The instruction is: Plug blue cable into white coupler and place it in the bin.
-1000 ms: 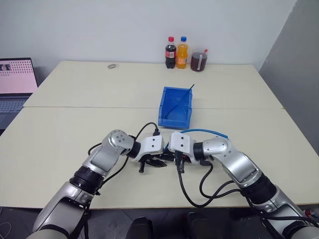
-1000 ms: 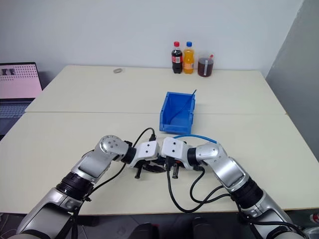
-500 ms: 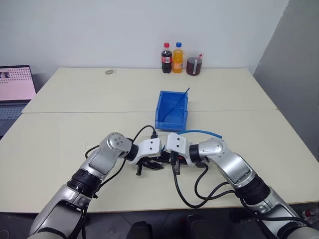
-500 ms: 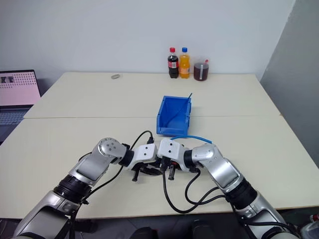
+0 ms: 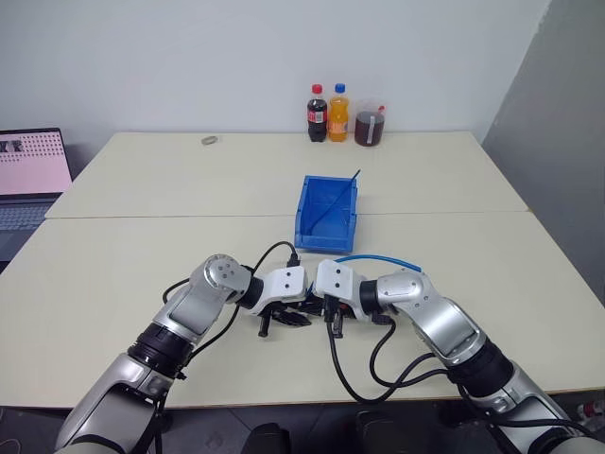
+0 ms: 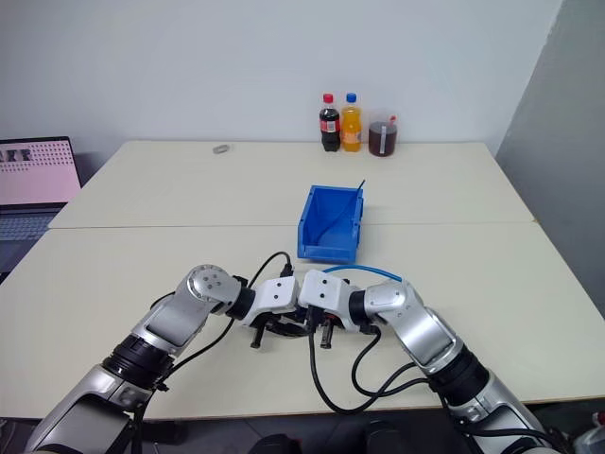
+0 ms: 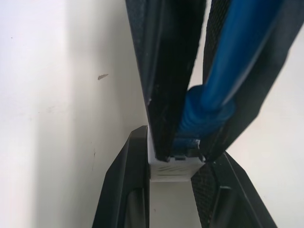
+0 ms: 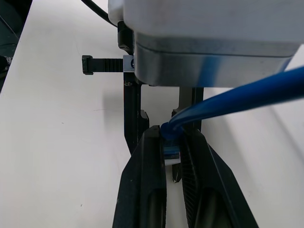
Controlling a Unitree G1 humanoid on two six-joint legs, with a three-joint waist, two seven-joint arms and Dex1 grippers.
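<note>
in the head views the point where the 2 hands meet is crowded and dark, so the white coupler and the plug cannot be made out there. the left wrist view shows them: the white coupler (image 7: pixel 174 168) sits pinched between the 2 black fingers of the left hand (image 5: pixel 284 317), and the blue boot at the end of the blue cable (image 7: pixel 223 80) meets the coupler's top face. whether the plug is fully seated cannot be told. the right hand (image 8: pixel 171 154) is pressed together on the boot itself, its 2 fingers lying along either side of it. the blue cable (image 5: pixel 378 257) arcs up from the hands over the right wrist; its far end is hidden behind the arm.

counted: 1 bin, 1 blue cable, 1 coupler, 2 bottles, 1 jar, 1 laptop.

the bin (image 5: pixel 326 213) stands on the surface (image 5: pixel 113 274) just beyond the hands, low lip toward them; a thin dark stick-like thing leans in it, too slim to name. well behind the bin stand a cola bottle (image 5: pixel 317 99), an orange bottle (image 5: pixel 338 99) and a jar of dark liquid (image 5: pixel 369 125). far left of the bin, a laptop (image 5: pixel 28 175) is cut off by the frame edge.
</note>
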